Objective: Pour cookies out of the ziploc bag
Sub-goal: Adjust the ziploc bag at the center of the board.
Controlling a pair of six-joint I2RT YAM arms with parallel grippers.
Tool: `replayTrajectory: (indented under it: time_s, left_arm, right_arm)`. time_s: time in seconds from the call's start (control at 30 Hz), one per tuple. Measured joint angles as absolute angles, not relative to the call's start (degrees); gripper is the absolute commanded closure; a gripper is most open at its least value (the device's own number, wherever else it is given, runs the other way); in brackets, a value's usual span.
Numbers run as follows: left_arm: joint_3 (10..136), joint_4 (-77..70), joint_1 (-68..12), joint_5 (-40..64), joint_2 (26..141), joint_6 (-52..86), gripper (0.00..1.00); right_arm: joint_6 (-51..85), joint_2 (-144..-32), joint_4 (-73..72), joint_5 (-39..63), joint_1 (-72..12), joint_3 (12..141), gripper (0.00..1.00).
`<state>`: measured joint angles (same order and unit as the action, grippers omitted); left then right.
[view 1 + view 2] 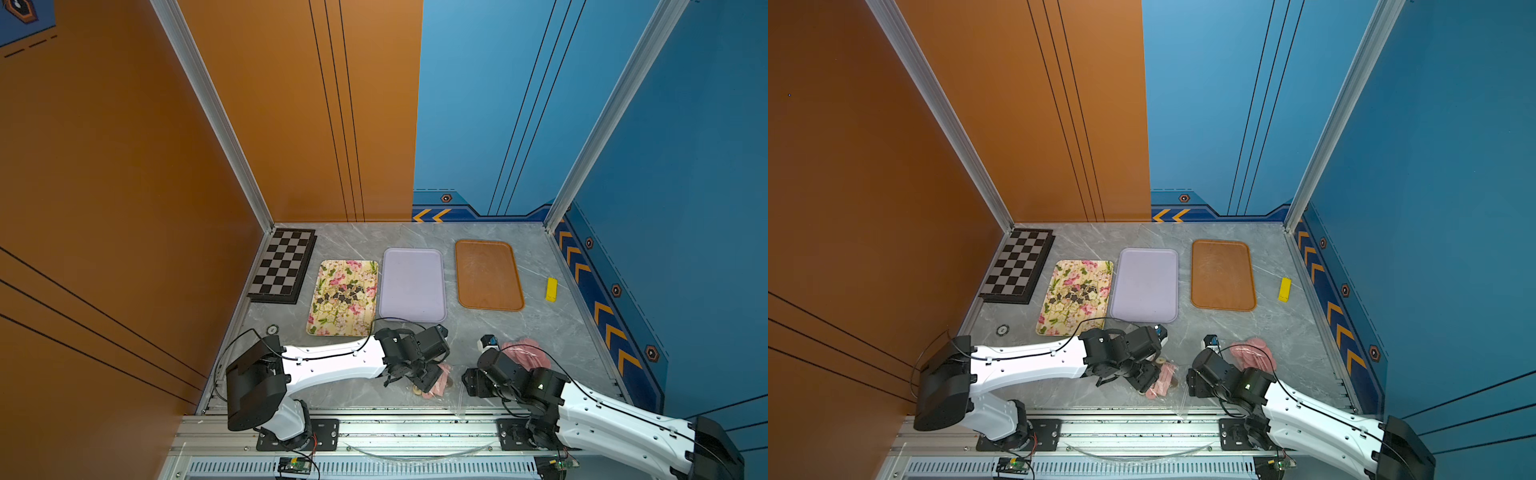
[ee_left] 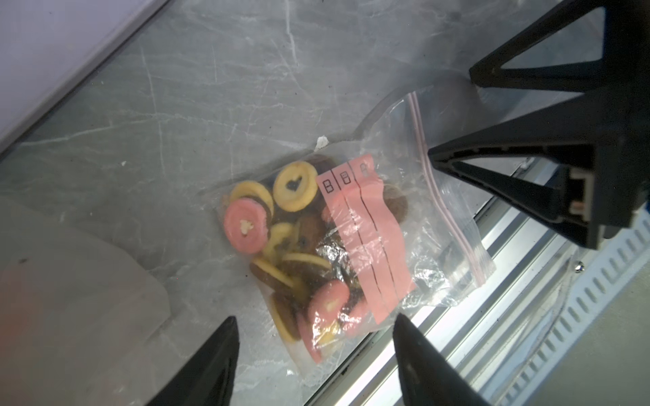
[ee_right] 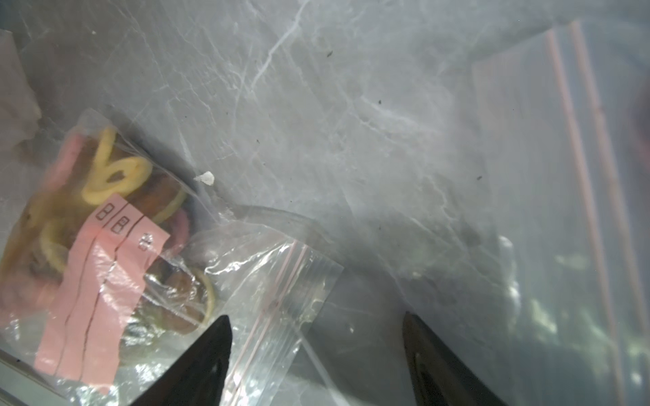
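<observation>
A clear ziploc bag (image 2: 397, 197) with pink label strips lies flat on the grey table by the front rail, seen in both top views (image 1: 441, 384) (image 1: 1165, 380). Inside it are cookies (image 2: 292, 186): yellow-ringed, pink and brown rounds. My left gripper (image 2: 314, 318) hovers open over the bag's sealed bottom end, its fingers apart from the plastic. My right gripper (image 3: 316, 314) is open at the zip end (image 3: 281, 281). In the left wrist view its two black fingers (image 2: 527, 182) straddle the bag's mouth corner. Dark star cookies (image 1: 340, 293) lie on the floral tray (image 1: 332, 324).
A lilac tray (image 1: 412, 286) and a brown tray (image 1: 488, 274) sit behind the arms, with a chessboard (image 1: 282, 266) at the back left and a yellow block (image 1: 551, 289) on the right. Pink discs (image 1: 523, 351) lie beside the right arm. The metal front rail (image 1: 415, 428) runs close under the bag.
</observation>
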<state>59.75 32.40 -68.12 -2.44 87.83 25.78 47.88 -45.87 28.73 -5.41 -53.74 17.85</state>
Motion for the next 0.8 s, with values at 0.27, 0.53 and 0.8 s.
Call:
replayTrajectory:
  time_s: [0.27,0.53,0.8]
  left_arm:
    - [59.7,32.4,-68.7,-4.0,86.8,27.1,0.30]
    - [59.7,32.4,-68.6,-4.4,86.8,27.2,0.30]
    - [59.8,32.4,-68.6,-4.5,87.0,26.4,0.30]
  right_arm:
    - [45.5,-53.0,17.6,-1.6,-51.4,17.9,0.54]
    - [45.8,-48.4,18.1,1.7,-51.4,15.5,0.95]
    - [45.2,-42.2,20.4,2.0,-50.7,15.3,1.00]
